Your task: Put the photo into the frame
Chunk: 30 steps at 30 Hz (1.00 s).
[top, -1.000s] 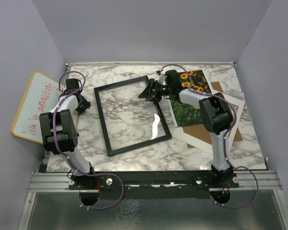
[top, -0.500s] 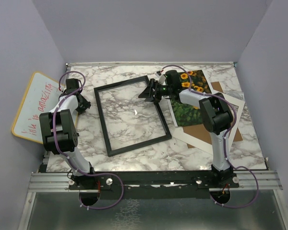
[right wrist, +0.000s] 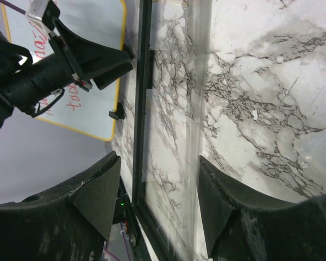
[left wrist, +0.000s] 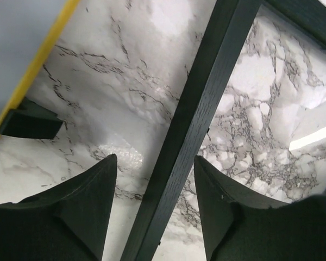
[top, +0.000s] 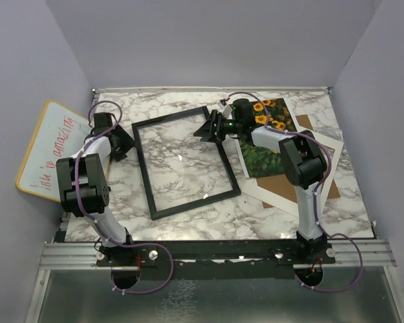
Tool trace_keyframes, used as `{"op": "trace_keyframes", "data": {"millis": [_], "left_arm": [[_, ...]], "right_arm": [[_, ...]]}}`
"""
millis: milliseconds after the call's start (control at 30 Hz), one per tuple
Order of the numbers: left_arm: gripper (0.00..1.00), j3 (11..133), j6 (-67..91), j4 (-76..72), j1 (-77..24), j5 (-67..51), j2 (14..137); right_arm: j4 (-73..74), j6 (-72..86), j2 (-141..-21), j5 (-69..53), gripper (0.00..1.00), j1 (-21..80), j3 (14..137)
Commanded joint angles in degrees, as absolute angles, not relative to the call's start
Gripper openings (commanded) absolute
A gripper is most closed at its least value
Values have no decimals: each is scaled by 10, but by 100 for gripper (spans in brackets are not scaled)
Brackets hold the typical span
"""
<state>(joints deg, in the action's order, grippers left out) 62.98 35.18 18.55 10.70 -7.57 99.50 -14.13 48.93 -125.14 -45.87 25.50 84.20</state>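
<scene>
The black frame (top: 186, 163) with its clear pane lies flat on the marble table. My left gripper (top: 123, 141) is open at the frame's left edge. In the left wrist view (left wrist: 155, 182) the frame's left bar (left wrist: 204, 103) runs between the two fingers. My right gripper (top: 209, 127) is open at the frame's far right corner, and the pane (right wrist: 171, 136) shows between its fingers. The sunflower photo (top: 268, 118) lies face up to the right of the frame, partly under the right arm.
A yellow-rimmed whiteboard (top: 50, 151) leans at the left wall, and its rim (left wrist: 43, 51) and a black foot (left wrist: 30, 122) show in the left wrist view. A white mat (top: 273, 197) and a brown backing board (top: 281, 183) lie under the photo. Purple walls surround the table.
My left gripper has moved right, from beside the whiteboard to the frame's left bar. The bright glare on the pane has shrunk. The right gripper has barely moved.
</scene>
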Motion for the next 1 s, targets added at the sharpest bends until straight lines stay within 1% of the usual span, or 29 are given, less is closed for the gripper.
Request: {"op": "trace_keyframes", "data": {"millis": [0, 67, 167, 267, 400, 467, 700, 967], "left_arm": [[60, 604, 352, 157, 99, -131, 976], [60, 598, 344, 157, 95, -147, 986], [58, 592, 341, 158, 89, -157, 999], [54, 589, 343, 157, 87, -148, 1004], [49, 591, 344, 163, 87, -129, 1007], [48, 590, 344, 164, 87, -126, 1009], [47, 596, 344, 163, 87, -127, 1011], [48, 600, 341, 164, 87, -129, 1006]], "right_arm": [[-156, 498, -1266, -480, 57, 258, 844], [-157, 499, -1270, -483, 52, 258, 845], [-153, 498, -1271, -483, 51, 259, 846], [-135, 488, -1269, -476, 55, 259, 850], [-70, 456, -1261, -442, 66, 260, 868], [-36, 444, -1258, -427, 69, 260, 876], [80, 398, -1257, -372, 72, 264, 920], [184, 346, -1265, -313, 73, 270, 960]]}}
